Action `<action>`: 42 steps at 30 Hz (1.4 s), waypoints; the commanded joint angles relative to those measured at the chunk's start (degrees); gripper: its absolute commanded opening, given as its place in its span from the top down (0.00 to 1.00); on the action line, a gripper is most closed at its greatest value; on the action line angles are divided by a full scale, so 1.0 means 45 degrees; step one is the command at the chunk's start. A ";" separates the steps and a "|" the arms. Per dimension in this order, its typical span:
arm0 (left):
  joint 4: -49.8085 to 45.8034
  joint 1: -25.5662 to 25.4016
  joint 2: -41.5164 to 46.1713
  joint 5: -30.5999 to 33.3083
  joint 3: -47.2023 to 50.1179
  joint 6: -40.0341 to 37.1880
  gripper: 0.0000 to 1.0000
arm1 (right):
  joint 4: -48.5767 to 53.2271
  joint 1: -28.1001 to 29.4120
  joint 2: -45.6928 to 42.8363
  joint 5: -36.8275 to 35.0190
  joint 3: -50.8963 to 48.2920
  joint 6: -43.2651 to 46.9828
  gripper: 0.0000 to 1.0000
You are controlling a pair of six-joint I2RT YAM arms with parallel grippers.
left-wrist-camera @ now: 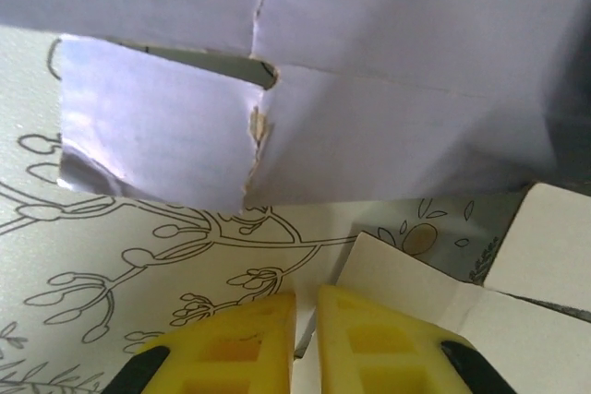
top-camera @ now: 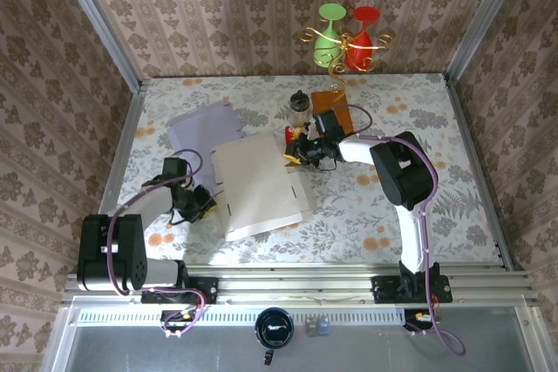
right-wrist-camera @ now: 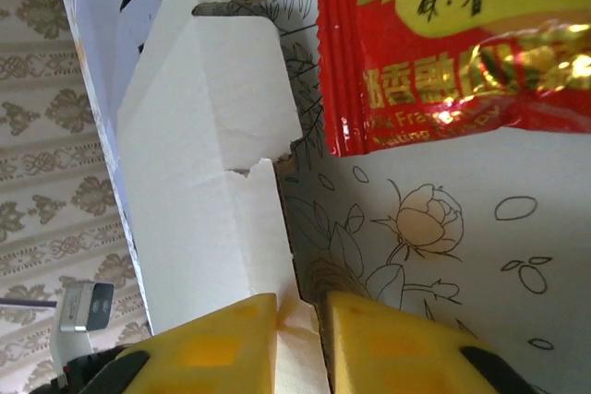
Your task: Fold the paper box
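The paper box (top-camera: 257, 185) lies as a flat cream sheet in the middle of the table, with a lavender panel (top-camera: 205, 128) lifted at its far left. My left gripper (top-camera: 202, 202) is at the sheet's left edge. In the left wrist view its yellow fingers (left-wrist-camera: 240, 339) stand almost together on a thin white flap (left-wrist-camera: 416, 274), and the lavender panel (left-wrist-camera: 388, 89) hangs above. My right gripper (top-camera: 295, 156) is at the sheet's far right corner. In the right wrist view it (right-wrist-camera: 300, 306) is closing on a crinkled white flap (right-wrist-camera: 194, 136) that stands up from the table.
A red snack packet (right-wrist-camera: 443, 43) lies just beyond my right gripper. A small dark-capped bottle (top-camera: 300, 109) and a brown card (top-camera: 333, 100) stand behind it. Green and red goblets in a gold holder (top-camera: 344, 37) sit at the back wall. Metal rails edge the floral table (top-camera: 392, 215).
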State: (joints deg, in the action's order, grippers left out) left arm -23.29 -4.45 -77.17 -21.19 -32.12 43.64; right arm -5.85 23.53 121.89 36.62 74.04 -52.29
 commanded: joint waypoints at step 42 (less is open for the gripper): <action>-0.0743 -1.4818 -0.0424 1.2881 -0.2866 -1.0791 0.20 | 0.4334 -0.0221 -0.1168 -0.0327 0.2830 -0.4440 1.00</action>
State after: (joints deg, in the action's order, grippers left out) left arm -26.85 -71.26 -76.90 34.37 -42.70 -2.20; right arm 11.84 22.85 115.90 33.43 85.45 -70.19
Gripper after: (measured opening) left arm 0.798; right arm 0.066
